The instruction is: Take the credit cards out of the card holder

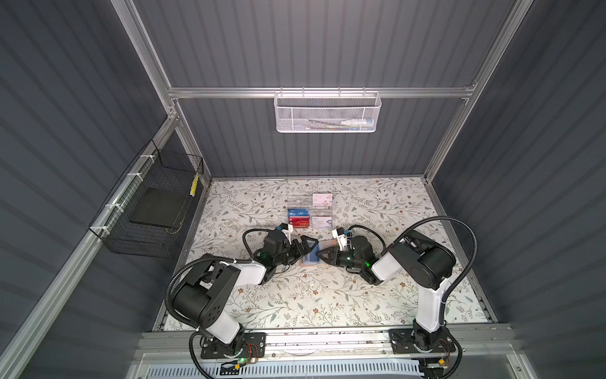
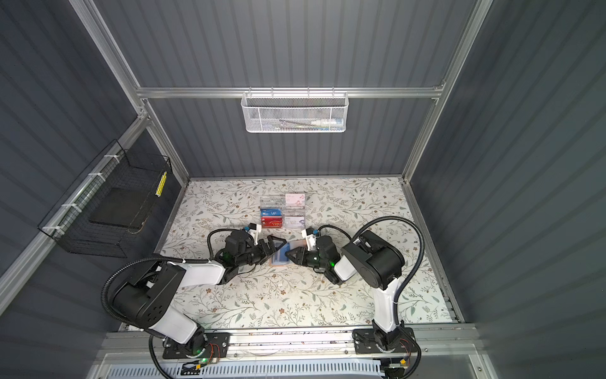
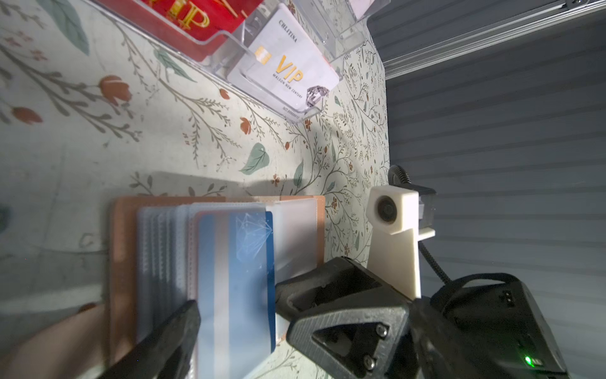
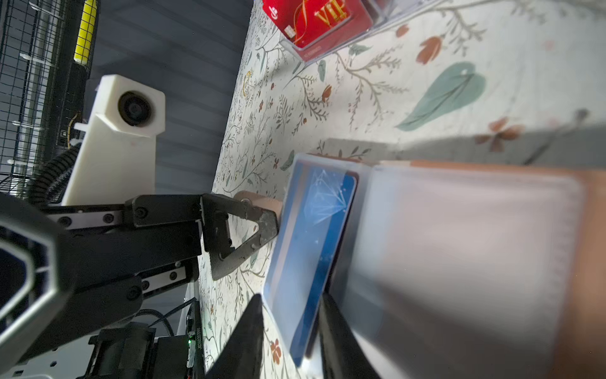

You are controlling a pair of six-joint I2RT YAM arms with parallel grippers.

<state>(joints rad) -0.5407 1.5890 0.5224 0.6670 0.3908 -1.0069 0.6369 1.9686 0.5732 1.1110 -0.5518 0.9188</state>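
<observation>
The card holder (image 1: pixel 329 244) lies open on the floral table between both arms, its tan cover (image 3: pixel 122 262) under fanned clear sleeve pages. A blue credit card (image 3: pixel 244 262) sits in the top sleeve, which stands tilted up off the other pages (image 4: pixel 314 242). My right gripper (image 4: pixel 292 297) has a finger on each side of that sleeve and card edge; table still shows between one finger and the sleeve, so it is open. My left gripper (image 1: pixel 306 248) is wide open at the holder's left side, one of its fingers (image 3: pixel 177 331) over the sleeve stack. It holds nothing.
A clear acrylic box (image 1: pixel 311 211) behind the holder carries blue, red (image 4: pixel 318 19) and white VIP cards (image 3: pixel 285 65). A white mesh basket (image 1: pixel 327 112) hangs on the back rail. A black wire basket (image 1: pixel 147 210) hangs on the left wall.
</observation>
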